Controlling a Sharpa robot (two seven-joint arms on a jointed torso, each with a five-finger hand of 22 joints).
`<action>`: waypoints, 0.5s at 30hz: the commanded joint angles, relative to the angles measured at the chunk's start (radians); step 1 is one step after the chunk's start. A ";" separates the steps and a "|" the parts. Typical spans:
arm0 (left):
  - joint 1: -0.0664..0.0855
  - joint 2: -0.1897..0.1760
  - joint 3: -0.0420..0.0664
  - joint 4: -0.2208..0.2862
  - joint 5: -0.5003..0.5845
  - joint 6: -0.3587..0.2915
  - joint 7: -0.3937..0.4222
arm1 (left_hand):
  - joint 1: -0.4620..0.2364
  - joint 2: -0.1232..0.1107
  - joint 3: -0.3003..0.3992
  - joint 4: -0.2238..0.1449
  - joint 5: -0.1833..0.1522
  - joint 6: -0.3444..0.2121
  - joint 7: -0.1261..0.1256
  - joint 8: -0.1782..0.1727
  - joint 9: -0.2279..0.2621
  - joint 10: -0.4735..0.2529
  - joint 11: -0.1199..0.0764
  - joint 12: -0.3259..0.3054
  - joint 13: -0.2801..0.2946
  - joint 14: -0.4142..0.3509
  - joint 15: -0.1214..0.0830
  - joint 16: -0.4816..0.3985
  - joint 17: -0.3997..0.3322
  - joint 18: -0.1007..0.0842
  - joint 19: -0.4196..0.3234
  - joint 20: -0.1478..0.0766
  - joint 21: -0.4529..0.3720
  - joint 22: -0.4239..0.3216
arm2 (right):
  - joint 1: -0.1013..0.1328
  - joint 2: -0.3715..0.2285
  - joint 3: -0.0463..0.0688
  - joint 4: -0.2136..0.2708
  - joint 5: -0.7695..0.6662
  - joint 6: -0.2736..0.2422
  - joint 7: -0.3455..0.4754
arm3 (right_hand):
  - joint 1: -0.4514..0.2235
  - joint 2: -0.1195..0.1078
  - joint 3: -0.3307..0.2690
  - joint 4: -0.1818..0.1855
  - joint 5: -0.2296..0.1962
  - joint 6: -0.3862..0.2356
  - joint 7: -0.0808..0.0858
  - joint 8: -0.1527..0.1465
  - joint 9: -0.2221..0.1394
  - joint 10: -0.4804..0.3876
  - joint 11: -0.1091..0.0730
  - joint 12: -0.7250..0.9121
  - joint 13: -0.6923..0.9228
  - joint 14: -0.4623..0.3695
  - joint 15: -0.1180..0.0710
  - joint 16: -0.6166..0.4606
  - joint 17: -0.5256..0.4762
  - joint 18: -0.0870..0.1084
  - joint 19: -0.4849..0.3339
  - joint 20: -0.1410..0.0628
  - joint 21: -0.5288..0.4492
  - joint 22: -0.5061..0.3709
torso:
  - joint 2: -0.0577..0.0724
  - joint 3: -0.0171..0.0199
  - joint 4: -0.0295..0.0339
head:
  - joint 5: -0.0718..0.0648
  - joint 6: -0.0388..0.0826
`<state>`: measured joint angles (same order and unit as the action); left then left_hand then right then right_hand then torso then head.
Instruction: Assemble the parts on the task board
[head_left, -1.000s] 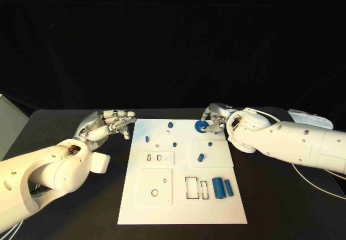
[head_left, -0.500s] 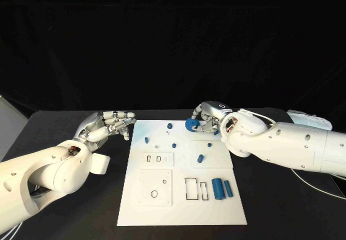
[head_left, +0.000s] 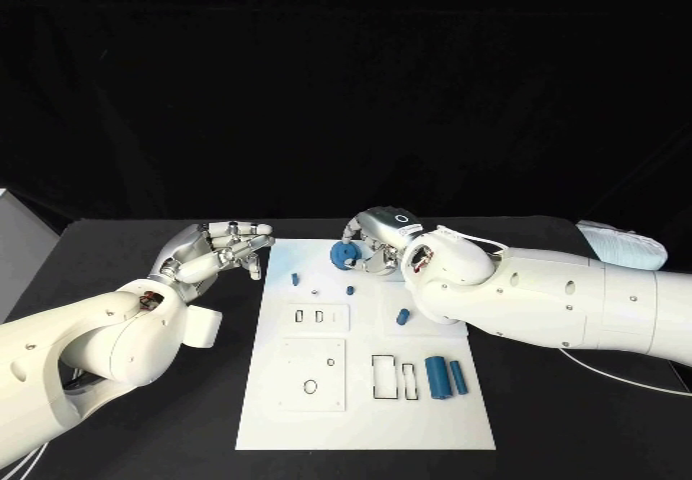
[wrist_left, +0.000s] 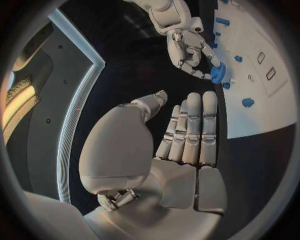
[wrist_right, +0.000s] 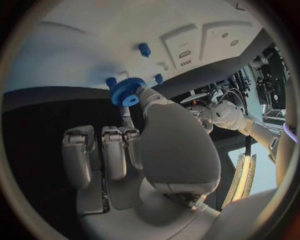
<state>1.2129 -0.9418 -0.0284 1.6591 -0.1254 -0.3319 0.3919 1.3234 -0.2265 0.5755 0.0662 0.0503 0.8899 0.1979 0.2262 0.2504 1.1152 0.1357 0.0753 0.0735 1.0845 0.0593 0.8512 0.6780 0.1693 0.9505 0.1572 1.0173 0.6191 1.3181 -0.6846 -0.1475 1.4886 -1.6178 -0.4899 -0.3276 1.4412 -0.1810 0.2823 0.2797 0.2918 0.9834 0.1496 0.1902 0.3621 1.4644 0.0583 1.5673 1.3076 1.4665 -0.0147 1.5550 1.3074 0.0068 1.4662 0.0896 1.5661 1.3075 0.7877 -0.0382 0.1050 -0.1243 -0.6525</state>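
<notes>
The right hand (head_left: 378, 243) is over the far end of the flat white task board (head_left: 289, 420), and pinched at its fingertips is a small blue toothed gear wheel (head_left: 345, 256). In the right wrist view the teeth of that gear (wrist_right: 128, 91) show clearly, with a round hole at its centre, gripped between the thumb and a finger while the other fingers (wrist_right: 78, 155) curl in toward the palm. The gear sits above the board's far middle, just beside a short blue peg (head_left: 299, 277) and another blue peg (head_left: 348, 291) standing on the white surface.

Over on the other side, the left hand (head_left: 216, 252) hovers over the black table (head_left: 144, 240) just off the board's far left corner, holding nothing, its fingers lying close side by side and lightly curved. The left wrist view has those fingers (wrist_left: 194, 125) laid out straight, thumb apart, and beyond them the right hand (wrist_left: 190, 50) with the blue gear (wrist_left: 217, 74) at its tips.

Nearer the robot, two blue cylinders (head_left: 444, 377) lie side by side on the board's right, next to a pair of rectangular slots (head_left: 392, 377). A small blue oblong piece (head_left: 402, 317) lies mid-board on the right.
</notes>
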 joint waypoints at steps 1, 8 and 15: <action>0.001 0.002 0.001 0.003 0.003 0.018 0.005 | -0.001 0.007 0.000 -0.008 -0.001 -0.008 0.000 -0.004 0.002 -0.005 -0.001 0.002 0.001 -0.008 0.000 0.004 -0.002 0.015 -0.006 -0.002 0.003 0.001 | -0.007 0.018 -0.001 -0.015 -0.058 -0.003 -0.019 | -0.001 -0.005 0.006 0.000 -0.001 0.027 -0.019 0.005 0.001 0.106 -0.008 0.003 0.263 0.096 -0.009 0.006 0.226 -0.007 0.105 -0.008 0.005 0.263 | 0.002 0.0000 0.0000 | 0.003 -0.002; 0.001 0.003 0.001 0.003 0.003 0.019 0.004 | -0.001 0.007 0.000 -0.008 -0.001 -0.008 0.000 -0.004 0.002 -0.005 -0.001 0.002 0.001 -0.008 0.000 0.004 -0.002 0.015 -0.006 -0.002 0.003 0.001 | -0.019 0.052 -0.003 -0.044 -0.062 0.009 -0.023 | -0.002 -0.008 0.010 -0.001 -0.004 0.025 -0.019 0.002 0.000 0.106 -0.008 0.003 0.263 0.096 -0.009 0.006 0.227 -0.007 0.105 -0.008 0.005 0.263 | 0.002 -0.0001 -0.0013 | 0.005 -0.007; 0.001 0.007 0.001 0.000 0.003 0.019 0.004 | -0.001 0.009 0.001 -0.010 -0.001 -0.008 0.000 -0.004 0.003 -0.006 -0.001 0.004 0.001 -0.010 0.000 0.006 -0.003 0.015 -0.009 -0.001 0.007 0.003 | -0.028 0.075 -0.005 -0.069 -0.062 0.023 -0.024 | -0.004 -0.010 0.013 -0.001 -0.006 0.023 -0.018 0.001 -0.001 0.106 -0.008 0.003 0.263 0.096 -0.008 0.006 0.227 -0.007 0.105 -0.008 0.005 0.263 | 0.002 0.0009 -0.0014 | 0.007 -0.010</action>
<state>1.2129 -0.9373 -0.0284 1.6580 -0.1254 -0.3306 0.3910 1.3234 -0.2265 0.5786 0.0630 0.0503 0.8899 0.1979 0.2261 0.2525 1.1152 0.1357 0.0753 0.0733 1.0845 0.0593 0.8511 0.6760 0.1692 0.9469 0.1535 1.0212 0.6212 1.2911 -0.6120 -0.1525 1.4242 -1.6580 -0.4860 -0.3457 1.4410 -0.1812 0.2891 0.2785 0.2879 0.9835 0.1495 0.1902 0.3587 1.4644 0.0584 1.5673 1.3075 1.4665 -0.0146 1.5550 1.3073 0.0067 1.4662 0.0896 1.5661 1.3073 0.7896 -0.0377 0.1038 -0.1190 -0.6618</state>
